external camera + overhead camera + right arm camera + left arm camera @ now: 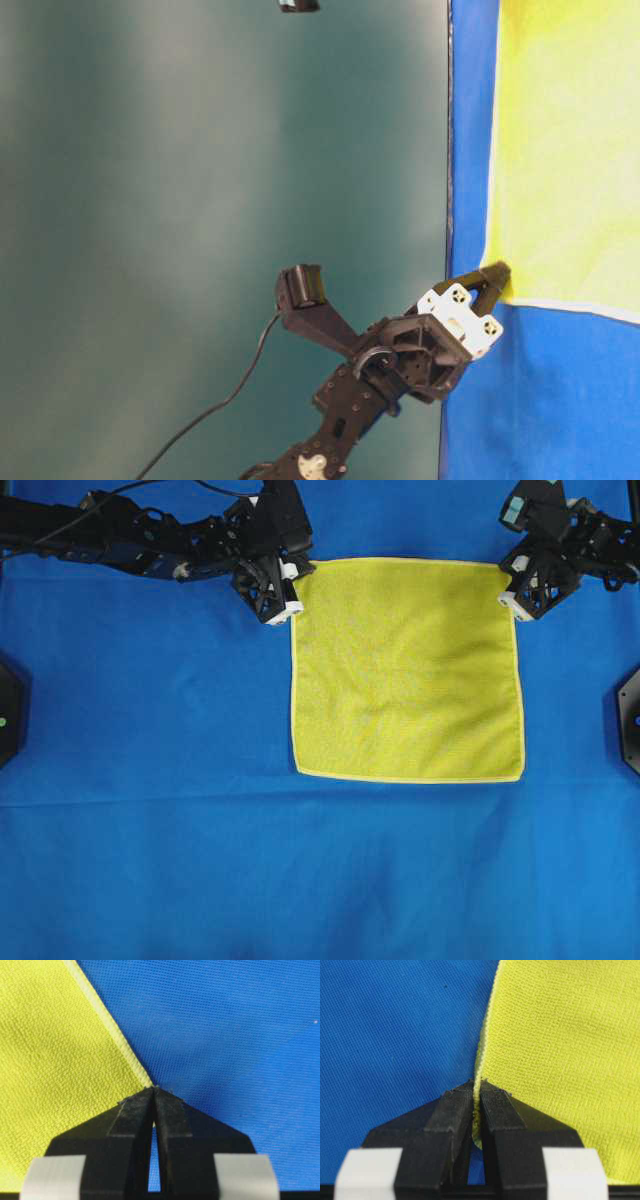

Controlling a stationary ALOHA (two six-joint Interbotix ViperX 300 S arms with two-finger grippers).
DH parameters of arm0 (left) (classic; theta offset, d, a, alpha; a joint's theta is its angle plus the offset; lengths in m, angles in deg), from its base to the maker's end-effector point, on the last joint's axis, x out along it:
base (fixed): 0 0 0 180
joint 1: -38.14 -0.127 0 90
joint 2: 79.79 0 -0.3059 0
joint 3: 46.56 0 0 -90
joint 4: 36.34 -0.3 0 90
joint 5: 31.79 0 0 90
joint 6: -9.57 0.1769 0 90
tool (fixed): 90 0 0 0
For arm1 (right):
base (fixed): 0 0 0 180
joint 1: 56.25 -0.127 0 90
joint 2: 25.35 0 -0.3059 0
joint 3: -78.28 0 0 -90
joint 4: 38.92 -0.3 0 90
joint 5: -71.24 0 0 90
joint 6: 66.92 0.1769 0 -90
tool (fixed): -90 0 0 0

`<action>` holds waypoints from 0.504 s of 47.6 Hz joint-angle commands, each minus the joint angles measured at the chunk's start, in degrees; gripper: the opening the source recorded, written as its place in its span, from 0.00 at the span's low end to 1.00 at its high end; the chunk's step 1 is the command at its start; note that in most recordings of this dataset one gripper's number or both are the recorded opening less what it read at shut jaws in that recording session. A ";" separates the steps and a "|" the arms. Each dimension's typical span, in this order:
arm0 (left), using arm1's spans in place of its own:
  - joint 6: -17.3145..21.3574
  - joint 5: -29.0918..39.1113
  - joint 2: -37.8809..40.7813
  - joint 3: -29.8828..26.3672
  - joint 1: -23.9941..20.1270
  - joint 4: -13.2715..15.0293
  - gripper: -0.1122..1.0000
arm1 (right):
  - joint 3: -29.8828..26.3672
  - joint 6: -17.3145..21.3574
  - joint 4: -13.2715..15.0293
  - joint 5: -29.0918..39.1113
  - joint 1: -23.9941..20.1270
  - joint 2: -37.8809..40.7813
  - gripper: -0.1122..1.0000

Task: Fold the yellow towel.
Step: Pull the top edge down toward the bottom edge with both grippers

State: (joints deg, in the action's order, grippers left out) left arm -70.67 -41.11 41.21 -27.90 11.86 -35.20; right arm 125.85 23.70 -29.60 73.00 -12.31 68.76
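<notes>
Left gripper (477, 1091) pinches yellow towel (405, 670) hem; no writing legible.

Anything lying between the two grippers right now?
Only the yellow towel's top edge, flat on the blue cloth, spans from left gripper to right gripper in the overhead view.

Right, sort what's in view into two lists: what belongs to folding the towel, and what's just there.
Part of the job:
- yellow towel, lying flat and unfolded
- left hand, shut on the towel's edge at a far corner
- right hand, shut on the other far corner

Just there:
- blue cloth covering the table
- black mounts at the side edges
</notes>
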 commanded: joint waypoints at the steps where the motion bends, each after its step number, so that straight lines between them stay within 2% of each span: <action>1: 0.35 0.88 -3.52 -1.23 -0.26 0.00 0.11 | -0.97 0.00 0.18 0.88 0.26 -3.25 0.10; 13: 0.62 2.20 -7.12 -1.05 -0.79 0.00 0.11 | -0.62 0.00 0.18 3.69 0.26 -9.93 0.10; 24: 0.26 2.29 -7.29 -0.53 -0.09 0.00 0.11 | -0.26 0.53 -0.09 6.06 -0.09 -10.99 0.10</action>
State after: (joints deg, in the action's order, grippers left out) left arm -70.32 -38.65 35.94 -27.99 11.33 -35.20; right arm 125.85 24.05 -29.60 78.44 -12.31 58.56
